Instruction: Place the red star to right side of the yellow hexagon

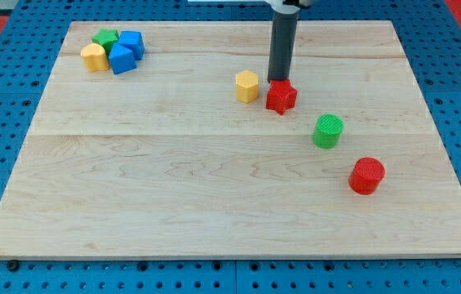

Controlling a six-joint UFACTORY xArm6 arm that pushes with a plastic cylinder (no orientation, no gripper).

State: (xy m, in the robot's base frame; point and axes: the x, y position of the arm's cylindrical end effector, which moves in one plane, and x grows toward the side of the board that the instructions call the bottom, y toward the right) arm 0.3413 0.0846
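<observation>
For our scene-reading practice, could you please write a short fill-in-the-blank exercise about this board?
1. The red star lies just to the view's ____ of the yellow hexagon.
2. My tip meets the top edge of the red ____.
3. The cylinder between the red star and the red cylinder is ____.
4. The four-block cluster sits at the board's top ____ corner.

Missing words: right; star; green; left
</observation>
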